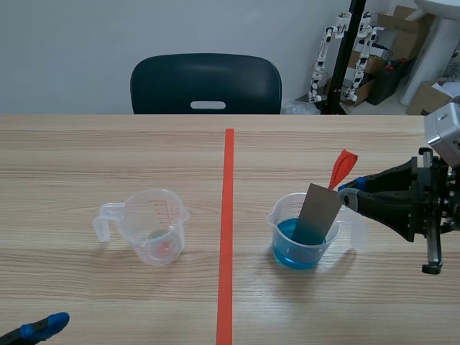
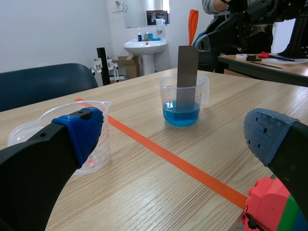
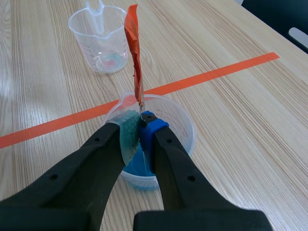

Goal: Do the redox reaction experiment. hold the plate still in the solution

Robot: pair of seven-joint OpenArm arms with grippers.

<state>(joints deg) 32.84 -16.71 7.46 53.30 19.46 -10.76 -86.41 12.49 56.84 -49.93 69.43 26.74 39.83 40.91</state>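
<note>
Metal, perhaps: one plate [image 1: 316, 215]; two cups [image 1: 154, 230] [image 1: 279, 228]

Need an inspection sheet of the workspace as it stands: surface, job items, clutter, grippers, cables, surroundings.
Surface: wooden table, orange tape line down its middle.
Job's things: grey plate stands tilted in the beaker of blue solution; orange tag at the plate's top.
Clutter: empty measuring cup across the tape line, pink residue at its bottom; red and green block by the left gripper, purpose unclear.
Grippers: right gripper shut on the plate's top; left gripper open, low, holding nothing.
Cables: nothing seen.
Surroundings: dark chair across the table; cardboard boxes at the back.
</note>
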